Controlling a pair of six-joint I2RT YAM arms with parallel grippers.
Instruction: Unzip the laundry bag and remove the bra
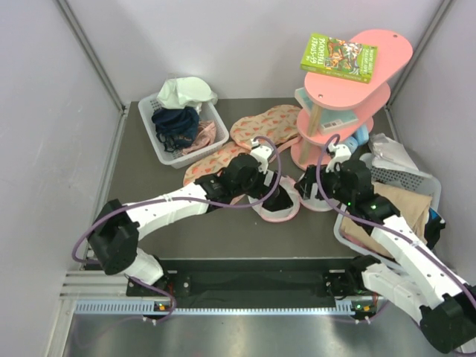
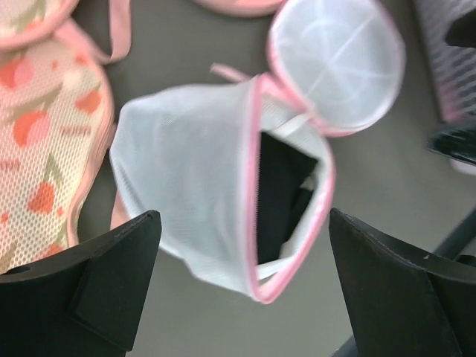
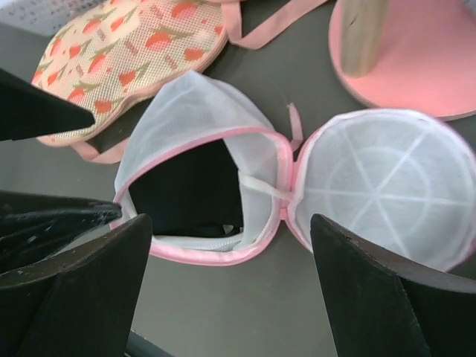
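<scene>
The laundry bag (image 3: pixel 201 126) lies unzipped on the grey table, its dome half gaping. Its ribbed flat half (image 3: pixel 387 186) is folded open to the right. The black bra (image 3: pixel 186 186) sits inside the dome half. In the left wrist view the bag (image 2: pixel 186 186) shows the bra (image 2: pixel 282 193) through the pink-trimmed opening. My left gripper (image 2: pixel 242 297) is open and empty, its jaws on either side of the bag's near end. My right gripper (image 3: pixel 230 290) is open and empty just short of the bag's rim. In the top view both grippers (image 1: pixel 279 197) (image 1: pixel 306 186) meet over the bag (image 1: pixel 277 214).
Flat pink fruit-print pieces (image 1: pixel 264 123) lie behind the bag. A white basket (image 1: pixel 165 149) of clothes stands at the back left. A pink tiered stand (image 1: pixel 349 97) carries a green book (image 1: pixel 338 57). Another basket (image 1: pixel 413 178) with cloth sits on the right.
</scene>
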